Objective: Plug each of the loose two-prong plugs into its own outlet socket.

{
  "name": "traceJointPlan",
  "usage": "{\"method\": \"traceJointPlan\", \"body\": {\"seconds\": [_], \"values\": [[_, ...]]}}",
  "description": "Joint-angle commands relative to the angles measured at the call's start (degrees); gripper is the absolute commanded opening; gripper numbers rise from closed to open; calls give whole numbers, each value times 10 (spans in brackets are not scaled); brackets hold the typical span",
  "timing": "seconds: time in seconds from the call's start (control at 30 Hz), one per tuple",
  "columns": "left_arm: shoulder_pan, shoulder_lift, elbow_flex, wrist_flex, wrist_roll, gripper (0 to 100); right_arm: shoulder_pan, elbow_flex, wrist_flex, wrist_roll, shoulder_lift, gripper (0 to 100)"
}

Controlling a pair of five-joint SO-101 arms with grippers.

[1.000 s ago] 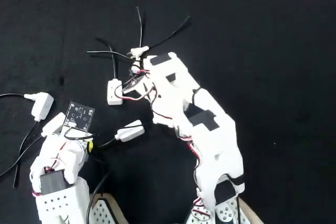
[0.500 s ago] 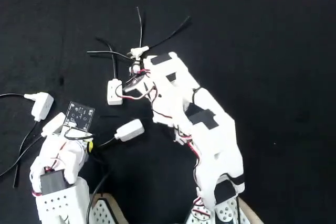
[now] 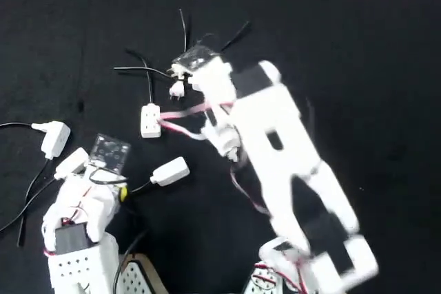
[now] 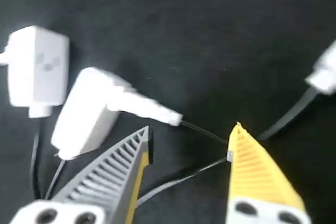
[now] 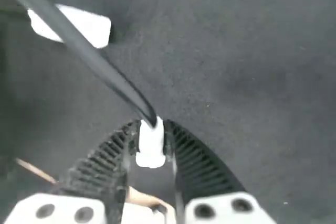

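Observation:
In the right wrist view my right gripper is shut on a small white two-prong plug, whose black cord runs away from the jaws. A white outlet block lies farther off on the black cloth. From above, that gripper is near the middle, to the right of the white outlet block. My left gripper stands open over black cords, beside a white socket body and a second white block. From above, the left gripper is at the near left.
Another white block with a cord lies between the two arms, and one more at the far left. Loose black cords spread out at the back. The table's right half is bare black cloth.
The right arm has swung up and over, its wrist rising above the cords with the small plug between the fingers. The left arm has hardly moved.

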State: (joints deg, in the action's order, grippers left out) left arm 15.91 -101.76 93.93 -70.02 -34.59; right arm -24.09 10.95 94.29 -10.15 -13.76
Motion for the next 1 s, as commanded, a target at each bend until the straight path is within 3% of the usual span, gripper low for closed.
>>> {"method": "traceJointPlan", "body": {"seconds": [0.0, 0.13, 0.23, 0.57, 0.8, 0.97], "values": [[-97, 2, -116, -64, 2, 241, 49, 65, -40, 51, -148, 12], [-240, 5, -170, -73, 4, 241, 111, 134, -68, 63, -233, 12], [-302, 31, -153, -18, 4, 241, 141, 167, -87, 63, -243, 12], [-325, 437, -196, 250, -1, 244, 159, 222, -143, 60, -243, 12], [-255, 745, -369, 262, -2, 243, 157, 236, -146, 58, -243, 12], [-215, 813, -454, 220, -47, 242, 157, 237, -146, 58, -243, 12]]}}
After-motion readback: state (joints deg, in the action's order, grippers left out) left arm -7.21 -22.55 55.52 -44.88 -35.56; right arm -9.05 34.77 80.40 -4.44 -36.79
